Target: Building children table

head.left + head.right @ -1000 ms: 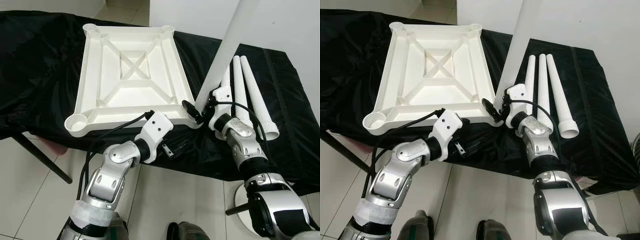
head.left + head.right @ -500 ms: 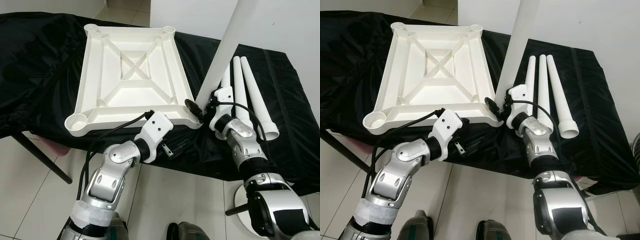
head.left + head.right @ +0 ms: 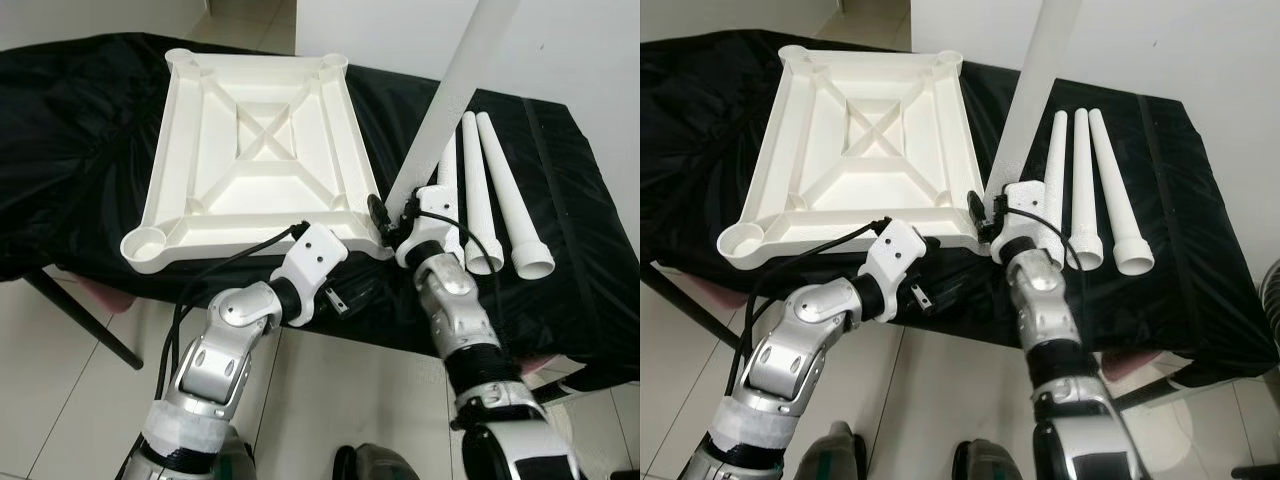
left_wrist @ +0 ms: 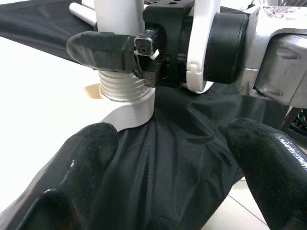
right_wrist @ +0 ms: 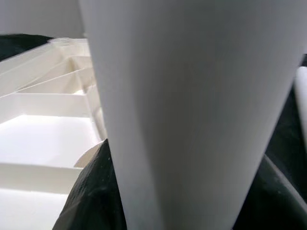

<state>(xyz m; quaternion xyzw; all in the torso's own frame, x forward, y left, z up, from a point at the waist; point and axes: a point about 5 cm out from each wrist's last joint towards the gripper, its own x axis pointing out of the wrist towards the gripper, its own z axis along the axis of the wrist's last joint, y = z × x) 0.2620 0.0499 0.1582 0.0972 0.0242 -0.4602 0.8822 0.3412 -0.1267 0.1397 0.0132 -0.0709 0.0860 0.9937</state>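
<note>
At the near right corner of the white panel [image 3: 250, 150], one leg [image 3: 447, 100] stands up in its socket [image 4: 127, 112]. The panel lies upside down, ribs up. The right hand [image 3: 392, 212] is closed around the leg, low down, just above the socket. The left wrist view shows some screw ridges [image 4: 120, 86] above the socket rim, so I think the leg is not all the way in.

The left hand [image 4: 168, 163] is spread wide and holds nothing. It waits near that same corner, at the front edge of the tabletop.

So the step now is fitting the first leg. Next, the leg needs to be kept straight and turned or pushed down until the ridges are gone. The panel may slide on the cloth, so the free hand could help hold it. I cannot tell how tight the leg sits.

Three more legs [image 3: 512, 200] lie side by side to the right of the panel, wide ends toward the robot.

A shiny black cloth [image 3: 80, 120] covers the tabletop. Pale floor tiles [image 3: 60, 350] show below, and a white wall [image 3: 580, 50] is behind.
</note>
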